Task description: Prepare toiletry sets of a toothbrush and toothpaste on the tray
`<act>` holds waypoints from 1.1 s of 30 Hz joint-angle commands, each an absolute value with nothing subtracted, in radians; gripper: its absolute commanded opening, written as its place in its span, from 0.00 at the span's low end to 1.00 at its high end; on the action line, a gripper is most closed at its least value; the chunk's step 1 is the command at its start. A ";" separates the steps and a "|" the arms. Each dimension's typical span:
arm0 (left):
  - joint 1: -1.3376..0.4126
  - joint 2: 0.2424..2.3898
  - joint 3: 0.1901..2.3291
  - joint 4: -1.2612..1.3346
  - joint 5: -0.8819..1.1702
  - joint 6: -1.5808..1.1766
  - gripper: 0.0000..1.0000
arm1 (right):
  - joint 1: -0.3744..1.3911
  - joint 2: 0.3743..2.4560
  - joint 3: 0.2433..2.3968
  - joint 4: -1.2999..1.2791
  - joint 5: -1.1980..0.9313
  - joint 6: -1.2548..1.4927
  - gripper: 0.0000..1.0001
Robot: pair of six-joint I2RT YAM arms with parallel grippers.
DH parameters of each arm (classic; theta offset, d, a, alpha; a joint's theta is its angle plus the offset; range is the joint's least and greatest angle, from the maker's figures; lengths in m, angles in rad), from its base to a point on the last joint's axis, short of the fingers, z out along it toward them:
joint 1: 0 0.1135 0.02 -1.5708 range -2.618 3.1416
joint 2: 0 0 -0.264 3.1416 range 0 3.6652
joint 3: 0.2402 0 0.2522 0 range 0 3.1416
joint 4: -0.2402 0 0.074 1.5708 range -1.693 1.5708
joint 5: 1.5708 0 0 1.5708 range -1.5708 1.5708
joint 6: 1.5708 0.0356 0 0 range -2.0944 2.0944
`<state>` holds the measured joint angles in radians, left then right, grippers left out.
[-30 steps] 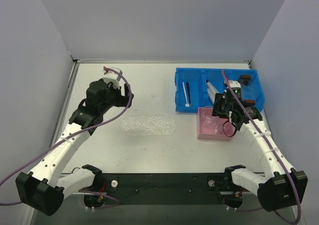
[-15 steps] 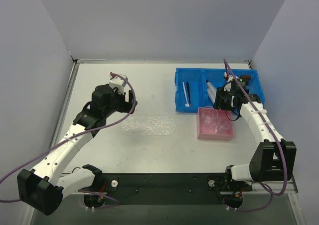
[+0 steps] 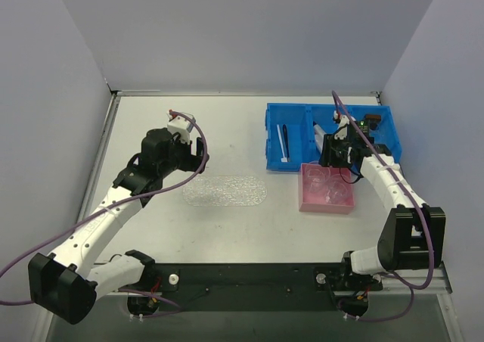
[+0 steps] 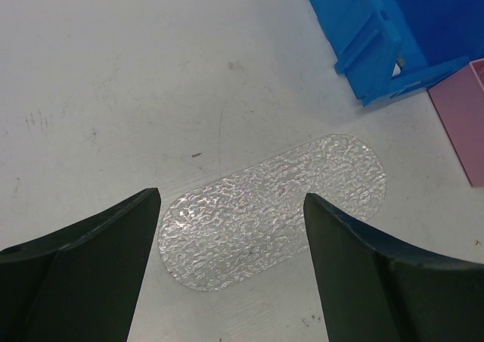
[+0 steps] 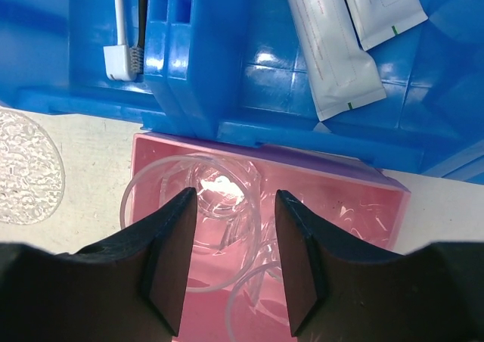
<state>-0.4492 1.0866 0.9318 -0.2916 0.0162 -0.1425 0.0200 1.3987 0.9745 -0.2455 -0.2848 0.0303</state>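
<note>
The clear textured oval tray (image 3: 224, 191) lies empty on the table; it also shows in the left wrist view (image 4: 276, 206). My left gripper (image 3: 201, 159) hovers over its left end, open and empty (image 4: 231, 198). A white toothbrush (image 5: 117, 24) and a black toothbrush (image 5: 141, 17) lie in the left compartment of the blue bin (image 3: 282, 141). Two silvery-white toothpaste tubes (image 5: 333, 51) lie in the middle compartment (image 3: 321, 138). My right gripper (image 3: 330, 159) is open and empty (image 5: 236, 196), above the pink box just short of the bin's near wall.
The blue compartmented bin (image 3: 378, 126) stands at the back right. The pink box (image 3: 306, 198) in front of it holds clear round cups (image 5: 204, 206). Grey walls close the table on three sides.
My right gripper has moved from over the pink box's right part to its far edge, nearer the bin. My left gripper has shifted a little right and down, toward the tray.
</note>
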 commanded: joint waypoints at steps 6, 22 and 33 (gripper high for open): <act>-0.449 1.089 0.960 -0.256 0.029 -0.126 0.87 | 0.018 1.422 0.959 -0.229 -0.267 0.015 0.38; -0.449 1.089 0.962 -0.261 0.031 -0.127 0.87 | 0.021 1.450 0.963 -0.235 -0.294 0.017 0.29; -0.449 1.097 0.963 -0.261 0.040 -0.130 0.87 | 0.020 1.436 0.966 -0.245 -0.318 0.008 0.10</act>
